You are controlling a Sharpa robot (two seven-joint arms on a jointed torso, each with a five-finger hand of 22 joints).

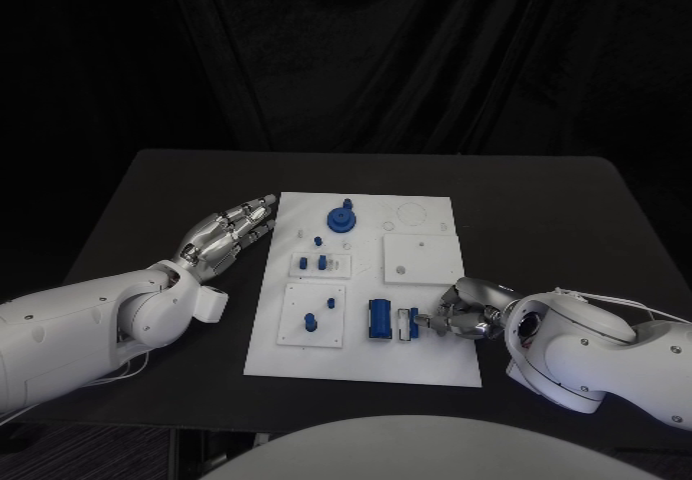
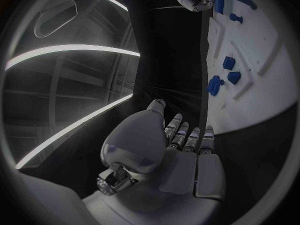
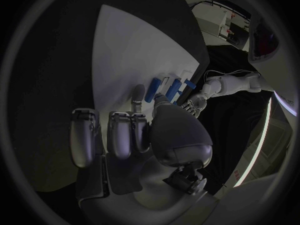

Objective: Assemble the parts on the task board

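Black tabletop [image 1: 577,215] against a dark curtain, bearing the white task board [image 1: 433,360] at its centre. On the board's near edge, towards the robot's right, lies a blue rectangular block [image 1: 379,319] with a second, smaller blue part [image 1: 405,326] just beside it. The right hand [image 1: 464,312] meets this smaller part, its fingertips [image 1: 430,323] closed upon the piece; in the right wrist view the same hand [image 3: 156,135] has its fingers [image 3: 119,135] curled down over the board near the blue block [image 3: 152,90]. Left of the block a square inset plate carries a blue peg [image 1: 309,322] and a small blue stud [image 1: 330,301]. Farther from the robot, a smaller inset holds two short blue pegs [image 1: 313,263]. At the far end of the board stands a blue gear-like part [image 1: 343,219], with faint circular recesses [image 1: 411,213] to its right and a plain square plate [image 1: 421,257] below those. The left hand [image 1: 228,233] hovers above the table just beside the board's left edge, fingers extended and a little apart, holding nothing; the left wrist view shows it [image 2: 181,145] beside the white board [image 2: 262,60], near the blue gear-like part [image 2: 215,85].
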